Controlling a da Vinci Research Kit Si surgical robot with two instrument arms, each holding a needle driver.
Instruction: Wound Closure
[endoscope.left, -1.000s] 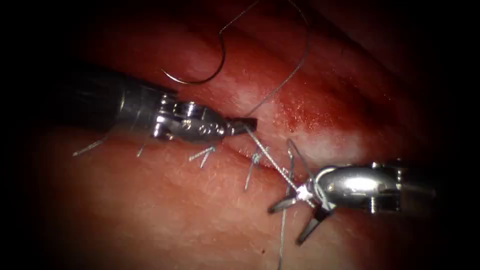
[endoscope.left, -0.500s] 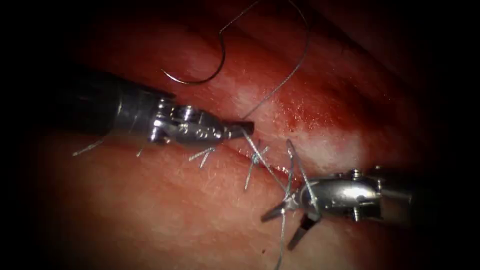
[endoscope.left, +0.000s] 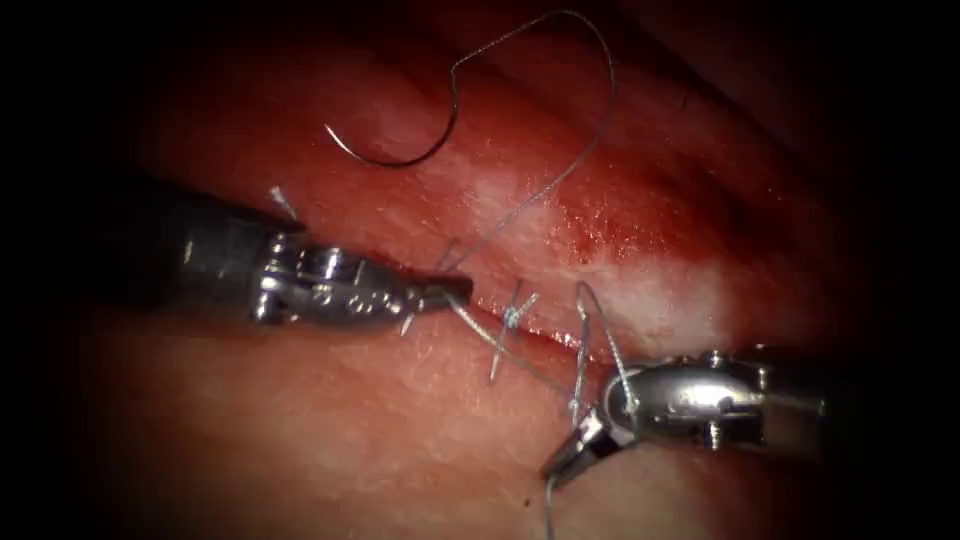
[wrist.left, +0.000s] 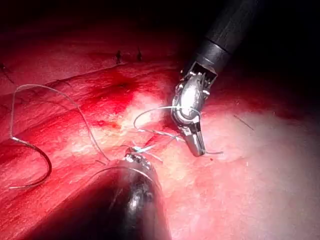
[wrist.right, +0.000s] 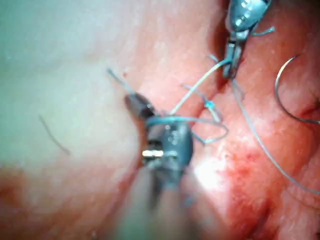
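The curved needle (endoscope.left: 405, 155) lies free on the tissue (endoscope.left: 330, 430), above the cut (endoscope.left: 540, 335) at the upper left, held by neither tool; it also lies free in the wrist views (wrist.left: 35, 160) (wrist.right: 287, 95). Its thread (endoscope.left: 590, 100) arcs up and back down to the left tool (endoscope.left: 455, 290), whose jaws are shut on it over the cut. From there the thread runs right and loops around the right tool (endoscope.left: 570, 455). That tool's jaws are shut on the short thread tail (endoscope.left: 548, 500) just below the cut. The right tool (wrist.left: 197, 145) and the left tool (wrist.right: 232, 60) each appear in the other arm's wrist view.
A tied stitch (endoscope.left: 510, 315) with short cut ends sits on the cut between the two tools. More cut thread ends (endoscope.left: 282, 202) stick up near the left tool's wrist. Red fluid (endoscope.left: 600, 225) stains the tissue above the cut.
The right tool's jaws, wide open before, have closed on the thread tail. The left tool has moved left and down with its thread. The needle's thread loop has dropped lower.
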